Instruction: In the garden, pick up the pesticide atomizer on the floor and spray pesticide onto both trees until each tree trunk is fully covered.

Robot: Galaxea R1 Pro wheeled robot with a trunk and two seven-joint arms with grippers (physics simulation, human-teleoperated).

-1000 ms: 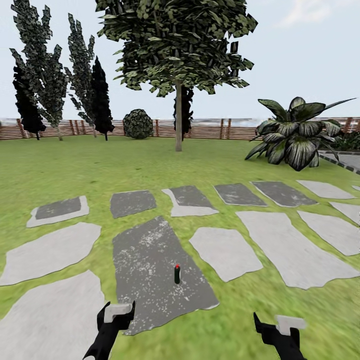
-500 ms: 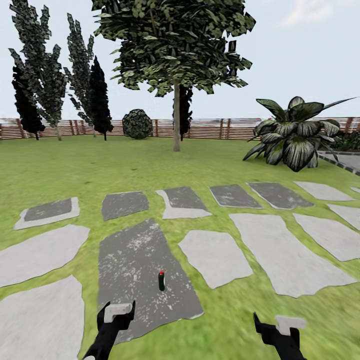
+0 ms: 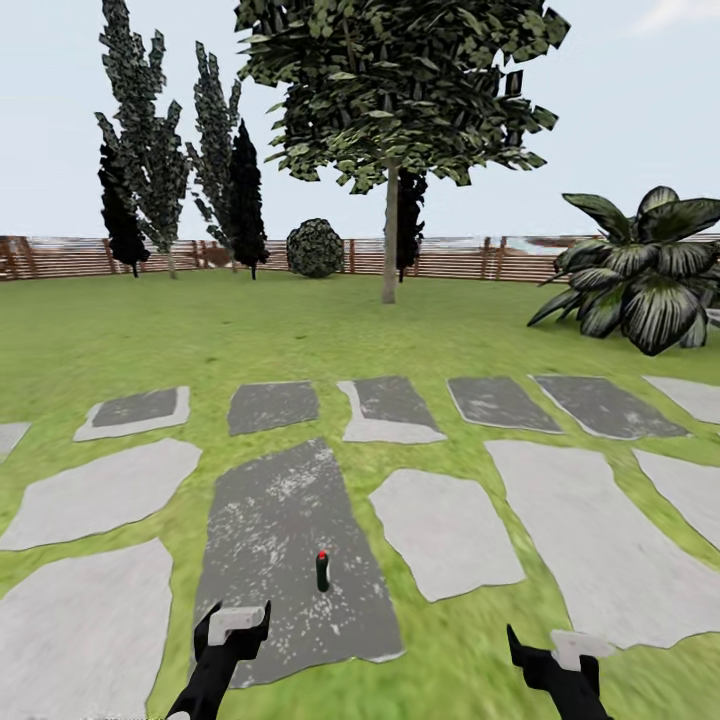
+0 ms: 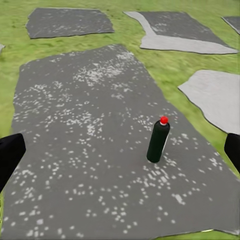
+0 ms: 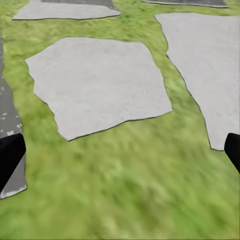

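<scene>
Pesticide atomizer (image 3: 322,571) stands upright on a dark speckled paving slab (image 3: 285,530), not on grass; small dark bottle, red cap on top. In the left wrist view the atomizer (image 4: 158,141) sits ahead of the pincer, between the two black finger tips at the frame edges, nearer the one finger than the other, well clear of both. No label or writing readable on it.

Left pincer (image 3: 236,625) hangs low in the head view, just behind the slab's near edge, atomizer ahead of it and slightly toward the robot's right. Jaws wide apart, nothing held. Right pincer (image 3: 566,648) hangs over grass (image 3: 460,640), well apart from the atomizer; in the right wrist view its fingertips (image 5: 10,155) sit at the frame edges over grass and a pale slab (image 5: 100,82), so wide open too, empty.

Pale grey slabs (image 3: 445,530) and more dark ones lie around, grass strips between. Beyond the paving, open lawn runs to a brown slatted fence (image 3: 460,258). One tall tree (image 3: 400,80) with a straight bare trunk (image 3: 390,245) stands far off, near the fence. Dark conifers (image 3: 160,160) to its left, a round bush (image 3: 315,248) by the fence, a broad-leaved plant (image 3: 640,275) at the right.
</scene>
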